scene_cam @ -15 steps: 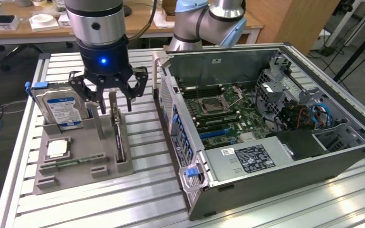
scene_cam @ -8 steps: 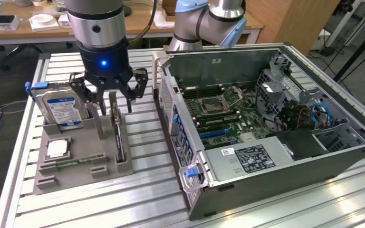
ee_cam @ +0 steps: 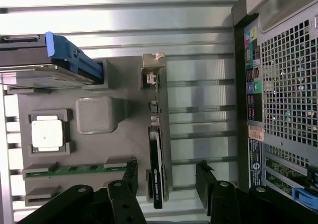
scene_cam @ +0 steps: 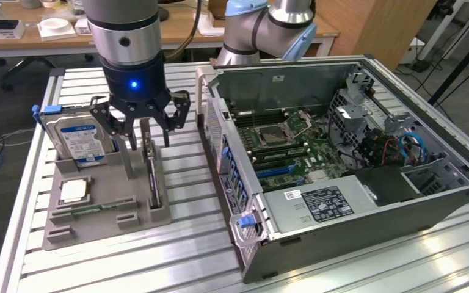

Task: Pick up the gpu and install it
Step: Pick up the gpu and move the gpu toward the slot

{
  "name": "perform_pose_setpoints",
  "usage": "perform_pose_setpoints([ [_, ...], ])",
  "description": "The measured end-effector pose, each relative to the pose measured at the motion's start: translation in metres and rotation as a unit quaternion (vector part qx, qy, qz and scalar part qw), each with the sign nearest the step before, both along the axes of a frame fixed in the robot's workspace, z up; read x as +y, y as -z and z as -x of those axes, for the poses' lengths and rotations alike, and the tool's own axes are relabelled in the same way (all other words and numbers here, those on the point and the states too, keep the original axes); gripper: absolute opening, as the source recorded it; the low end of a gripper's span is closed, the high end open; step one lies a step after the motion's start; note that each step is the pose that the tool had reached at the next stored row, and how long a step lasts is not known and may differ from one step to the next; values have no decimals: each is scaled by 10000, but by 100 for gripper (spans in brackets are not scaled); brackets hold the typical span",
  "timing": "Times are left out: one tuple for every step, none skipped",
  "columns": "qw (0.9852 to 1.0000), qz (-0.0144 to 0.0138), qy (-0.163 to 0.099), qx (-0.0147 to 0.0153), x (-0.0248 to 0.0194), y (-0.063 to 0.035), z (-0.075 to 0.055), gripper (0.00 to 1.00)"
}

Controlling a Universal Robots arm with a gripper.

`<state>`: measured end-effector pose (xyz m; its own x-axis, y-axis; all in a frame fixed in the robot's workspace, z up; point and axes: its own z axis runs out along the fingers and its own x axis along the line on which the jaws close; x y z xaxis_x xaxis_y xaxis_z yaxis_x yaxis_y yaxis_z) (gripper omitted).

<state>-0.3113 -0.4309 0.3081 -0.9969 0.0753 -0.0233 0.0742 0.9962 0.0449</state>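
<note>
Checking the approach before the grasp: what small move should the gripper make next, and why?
Probably lower straight down. The gripper is open, over the gpu, which stands on edge in the holder; in the wrist view the card lies between the fingers, ungripped.

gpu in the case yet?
No, the gpu stands on edge in the grey holder outside the case, below the open end effector.

I see my hand [ee_cam: 168,182] spread open, a finger on either side of the gpu [ee_cam: 156,154], neither touching it. The gpu stands on edge along the edge of the grey holder [ee_cam: 99,149] nearest the computer case [ee_cam: 283,85], on the slatted bench [ee_cam: 198,35].
</note>
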Motion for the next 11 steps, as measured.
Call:
perform_pose_setpoints([
  [10000, 0, 0, 0, 0, 7, 0, 59],
  [10000, 0, 0, 0, -1, 14, 0, 59],
  [10000, 0, 0, 0, -1, 19, 0, 59],
  [10000, 0, 0, 0, -1, 26, 0, 59],
  [10000, 0, 0, 0, -1, 32, 0, 59],
  [10000, 0, 0, 0, -2, 38, 0, 59],
  [10000, 0, 0, 0, -2, 44, 0, 59],
  [10000, 0, 0, 0, -2, 50, 0, 59],
  [10000, 0, 0, 0, -3, 56, 0, 59],
  [10000, 0, 0, 0, -3, 62, 0, 59],
  [10000, 0, 0, 0, -3, 68, 0, 59],
])
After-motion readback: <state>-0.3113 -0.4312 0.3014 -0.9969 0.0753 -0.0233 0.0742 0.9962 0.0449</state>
